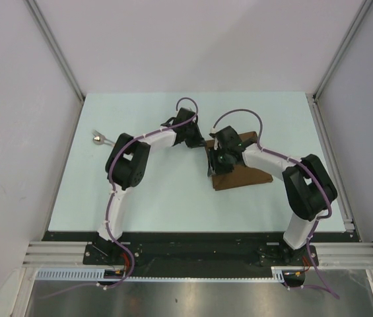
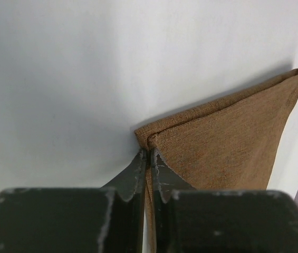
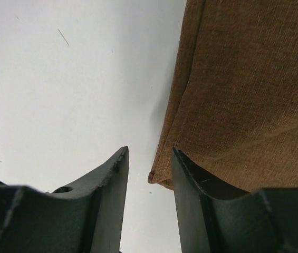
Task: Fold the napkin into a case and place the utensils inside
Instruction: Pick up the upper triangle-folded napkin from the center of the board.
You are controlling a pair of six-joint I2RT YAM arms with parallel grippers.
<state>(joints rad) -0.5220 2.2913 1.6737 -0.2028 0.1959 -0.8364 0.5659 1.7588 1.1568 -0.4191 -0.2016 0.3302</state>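
Note:
The brown napkin (image 1: pixel 242 173) lies folded on the pale table right of centre. In the left wrist view my left gripper (image 2: pixel 149 154) is shut on a folded corner of the napkin (image 2: pixel 228 137), and cloth shows between the pads. My left gripper (image 1: pixel 198 142) sits at the napkin's far left corner. My right gripper (image 1: pixel 214 168) is at the napkin's left edge. In the right wrist view it (image 3: pixel 150 154) stands open, with the near corner of the napkin (image 3: pixel 243 89) just inside its right finger (image 3: pixel 191 184). A small utensil (image 1: pixel 98 138) with a shiny round head lies far left on the table.
The table (image 1: pixel 173 198) is walled in by white panels on the left, back and right. A metal rail (image 1: pixel 193 254) with both arm bases runs along the near edge. The two wrists and their purple cables sit close together, only the right wrist above the napkin.

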